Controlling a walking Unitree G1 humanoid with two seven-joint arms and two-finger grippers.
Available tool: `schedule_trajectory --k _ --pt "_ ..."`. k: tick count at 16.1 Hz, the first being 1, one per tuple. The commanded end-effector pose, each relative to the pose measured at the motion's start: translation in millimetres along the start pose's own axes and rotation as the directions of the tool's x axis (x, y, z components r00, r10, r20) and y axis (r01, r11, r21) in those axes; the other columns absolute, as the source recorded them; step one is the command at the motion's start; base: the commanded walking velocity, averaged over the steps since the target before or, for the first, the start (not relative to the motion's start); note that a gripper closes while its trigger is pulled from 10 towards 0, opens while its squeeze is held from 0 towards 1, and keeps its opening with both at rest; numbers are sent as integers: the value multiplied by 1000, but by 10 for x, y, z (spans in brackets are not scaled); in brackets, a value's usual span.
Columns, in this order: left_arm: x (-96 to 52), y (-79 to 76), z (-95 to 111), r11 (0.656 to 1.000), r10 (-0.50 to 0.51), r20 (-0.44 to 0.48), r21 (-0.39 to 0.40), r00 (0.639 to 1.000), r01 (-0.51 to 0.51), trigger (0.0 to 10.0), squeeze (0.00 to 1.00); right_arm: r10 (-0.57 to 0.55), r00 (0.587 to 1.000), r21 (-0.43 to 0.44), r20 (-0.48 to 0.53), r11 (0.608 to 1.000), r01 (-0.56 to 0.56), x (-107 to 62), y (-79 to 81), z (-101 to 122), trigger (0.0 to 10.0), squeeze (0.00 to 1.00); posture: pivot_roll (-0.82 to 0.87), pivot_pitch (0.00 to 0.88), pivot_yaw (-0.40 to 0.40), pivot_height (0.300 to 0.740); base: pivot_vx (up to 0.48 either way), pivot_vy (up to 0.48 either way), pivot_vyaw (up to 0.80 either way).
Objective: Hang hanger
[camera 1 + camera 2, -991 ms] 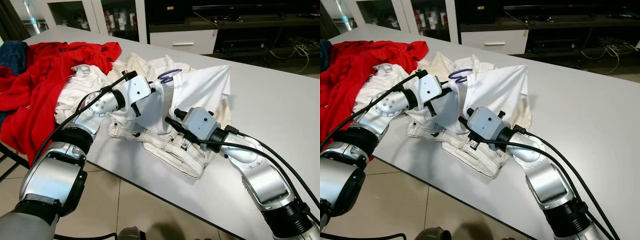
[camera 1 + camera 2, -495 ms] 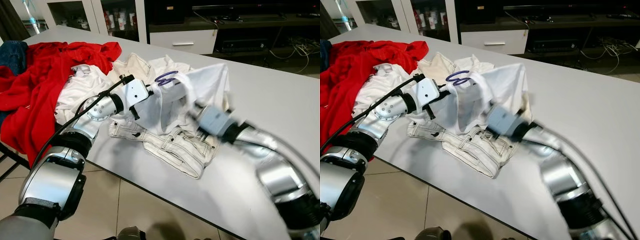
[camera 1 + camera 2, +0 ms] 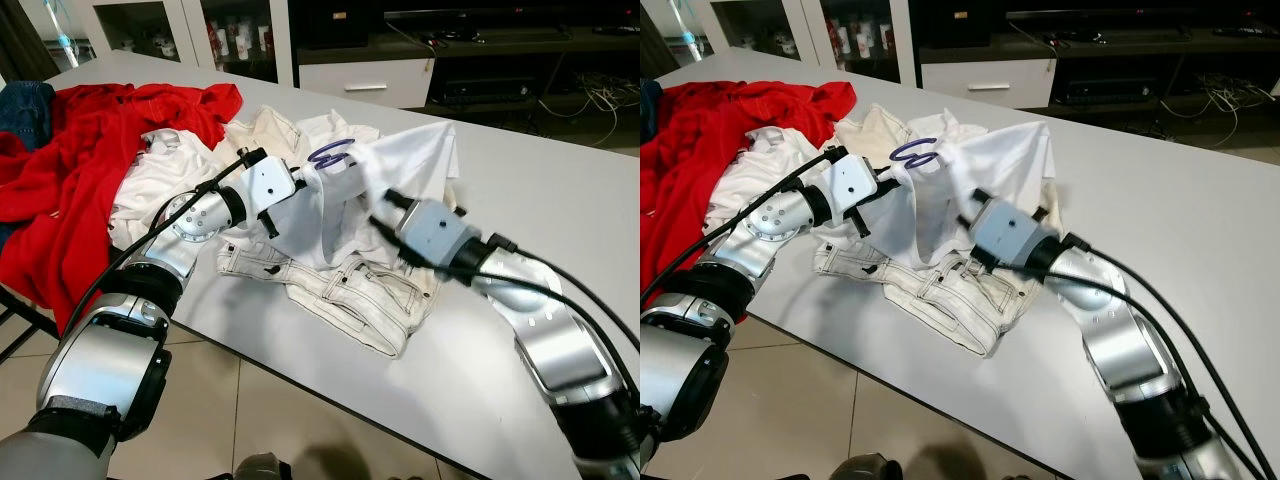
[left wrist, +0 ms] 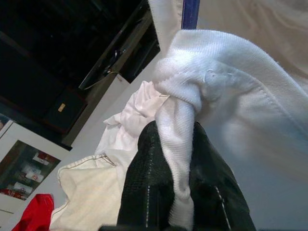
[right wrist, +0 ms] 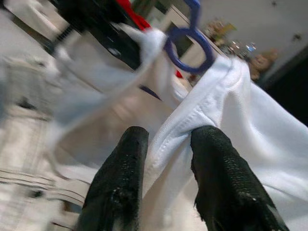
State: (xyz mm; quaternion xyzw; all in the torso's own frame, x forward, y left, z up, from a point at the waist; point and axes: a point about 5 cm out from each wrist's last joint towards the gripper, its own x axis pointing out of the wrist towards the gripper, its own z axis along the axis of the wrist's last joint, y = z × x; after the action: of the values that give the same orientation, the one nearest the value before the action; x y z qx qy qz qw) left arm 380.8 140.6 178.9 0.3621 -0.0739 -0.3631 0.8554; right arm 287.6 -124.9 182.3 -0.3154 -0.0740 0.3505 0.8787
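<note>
Bare table (image 3: pixel 560 200) lies right of the clothes; left tool (image 4: pixel 168 144) pinches the white shirt (image 3: pixel 400 180) at the blue hanger (image 3: pixel 330 155); right tool (image 5: pixel 168 144) gapes around its hem

The left gripper (image 4: pixel 174 159) has its two black fingers (image 4: pixel 144 178) closed on a bunched fold of white shirt (image 4: pixel 231 91), the cloth pinched between them and knotted up just past the tips. Beyond the fold a blue hanger (image 4: pixel 191 13) bar rises. Further off lie cream clothes (image 4: pixel 89 183), a scrap of red garment (image 4: pixel 33 219) and a dark cabinet (image 4: pixel 62 53)
</note>
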Motion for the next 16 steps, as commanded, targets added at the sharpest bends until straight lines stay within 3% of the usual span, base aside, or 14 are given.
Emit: schedule_trajectory --k 1,2,3,5,7,11,14,16 --pt "-11 55 50 1000 29 30 12 999 -29 10000 0 21 999 10 42 1000 -22 18 43 88 10000 1000 117 0 56 740 0 0 0" --pt "-8 52 53 999 29 31 11 999 -30 10000 0 17 999 6 44 1000 -17 24 47 98 10000 263 117 0 55 740 0 0 0" --pt "-8 52 51 1000 29 30 12 999 -29 10000 0 -5 999 3 38 1000 4 26 18 89 10000 0 117 0 55 740 0 0 0" --pt "-10 49 47 1000 27 29 13 999 -28 10000 0 -52 998 -7 34 999 52 11 -69 78 10000 0 116 0 55 740 0 0 0" --pt "-38 25 30 999 -7 30 44 1000 6 10000 0 -102 994 -55 26 993 104 -96 -302 63 10000 0 116 0 55 740 0 0 0" --pt "-83 -47 58 992 -95 86 87 992 88 10000 0 -102 990 -267 -95 961 73 -185 -513 -91 10000 0 118 0 45 740 0 0 0" --pt "-162 -62 64 985 -161 135 79 978 151 10000 0 -77 989 -333 -125 942 31 -222 -605 -97 10000 0 122 0 41 740 0 0 0" --pt "-215 -56 35 975 -207 119 107 971 195 10000 0 -53 992 -365 -118 931 6 -226 -633 -63 10000 0 125 0 40 740 0 0 0"
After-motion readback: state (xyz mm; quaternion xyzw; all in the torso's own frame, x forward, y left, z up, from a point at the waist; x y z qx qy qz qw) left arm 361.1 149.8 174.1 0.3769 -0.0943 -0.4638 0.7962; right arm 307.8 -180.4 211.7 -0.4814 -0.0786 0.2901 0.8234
